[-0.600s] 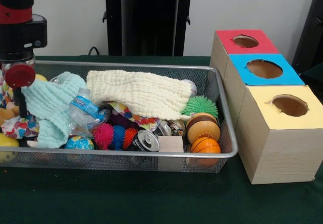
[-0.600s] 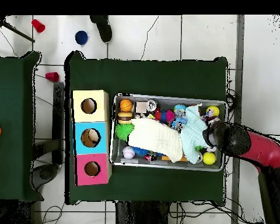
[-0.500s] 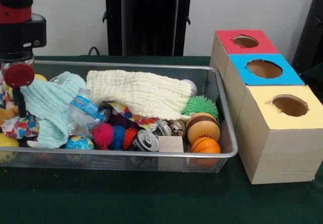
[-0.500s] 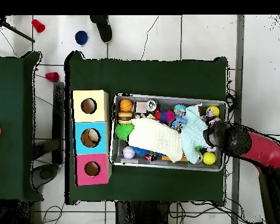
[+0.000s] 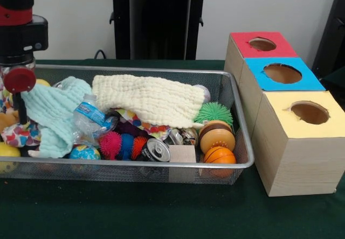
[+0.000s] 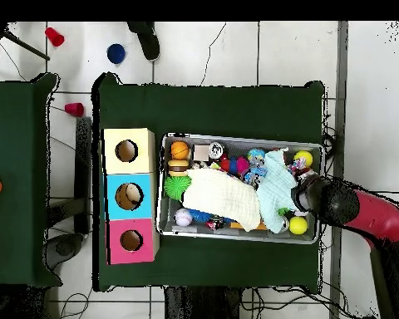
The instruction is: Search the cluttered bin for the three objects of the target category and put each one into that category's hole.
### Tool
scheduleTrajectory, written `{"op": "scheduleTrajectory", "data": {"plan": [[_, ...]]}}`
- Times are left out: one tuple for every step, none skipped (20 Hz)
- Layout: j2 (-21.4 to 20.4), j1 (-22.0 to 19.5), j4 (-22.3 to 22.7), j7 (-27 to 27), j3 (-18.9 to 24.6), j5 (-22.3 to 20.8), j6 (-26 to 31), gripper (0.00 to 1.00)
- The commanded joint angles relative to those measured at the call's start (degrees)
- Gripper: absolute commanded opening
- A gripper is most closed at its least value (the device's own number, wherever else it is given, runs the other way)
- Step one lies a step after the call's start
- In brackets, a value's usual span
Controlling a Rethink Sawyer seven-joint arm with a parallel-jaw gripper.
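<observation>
Bin (image 5: 237, 96): wire mesh, packed full; boxes w/ holes stood just beside it at 3 o'clock in front view
Holes: red box (image 5: 262, 44), blue box (image 5: 282, 73), yellow box (image 5: 309, 112), one round hole each
Target category: not stated, couldn't tell which 3 objs counted; balls were a guess
Candidates: orange ball (image 5: 219, 155) at bin's 4 o'clock corner, yellow ball (image 6: 298, 224) beside arm in overhead view, spiky green ball (image 5: 214, 112) under edge of cream cloth (image 5: 148, 99)
Handling, judged: balls light, roundish, prob. roll if nudged, so grip across the middle; spiky one soft, squashes, easy to pinch
Other clutter: mint cloth (image 5: 51, 112) soft, limp, covering things; water bottle (image 5: 91, 118) thin plastic, slick; can (image 5: 156, 150) rigid
Gripper (image 5: 19, 96): at bin's 9 o'clock end in front view, down among toys; claw state couldn't tell, fingers hidden
Arm: red and black, over that same end
</observation>
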Motion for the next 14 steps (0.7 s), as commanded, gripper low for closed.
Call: {"op": "scheduleTrajectory", "data": {"plan": [[3.39, -0.51, 3.46, -10.13, 0.92, -6.37, -1.82, 1.00], [3.58, -0.63, 3.32, -10.07, 1.01, -6.54, -1.76, 1.00], [3.70, -0.76, 3.28, -9.97, 1.10, -6.68, -1.76, 1.00], [4.02, -0.66, 3.21, -9.56, 0.85, -7.12, -2.16, 1.00], [4.38, -0.78, 3.06, -9.43, 0.94, -7.35, -2.40, 1.00], [4.51, -0.87, 3.03, -9.26, 0.92, -7.57, -2.72, 1.00], [4.64, -0.95, 3.00, -9.08, 0.90, -7.80, -3.05, 1.00], [4.78, -1.03, 2.97, -8.90, 0.89, -8.02, -3.38, 1.00], [4.13, -1.21, 3.40, -8.94, 0.96, -7.93, -3.10, 1.00], [3.63, -1.38, 3.57, -9.10, 1.12, -7.79, -2.65, 1.00], [3.32, -1.67, 3.59, -9.51, 1.31, -7.68, -2.26, 1.00], [3.01, -1.96, 3.62, -9.92, 1.51, -7.58, -1.88, 1.00], [2.71, -2.25, 3.65, -10.34, 1.71, -7.47, -1.50, 1.00], [2.48, -2.59, 3.63, -10.80, 1.99, -7.29, -1.10, 1.00]]}}
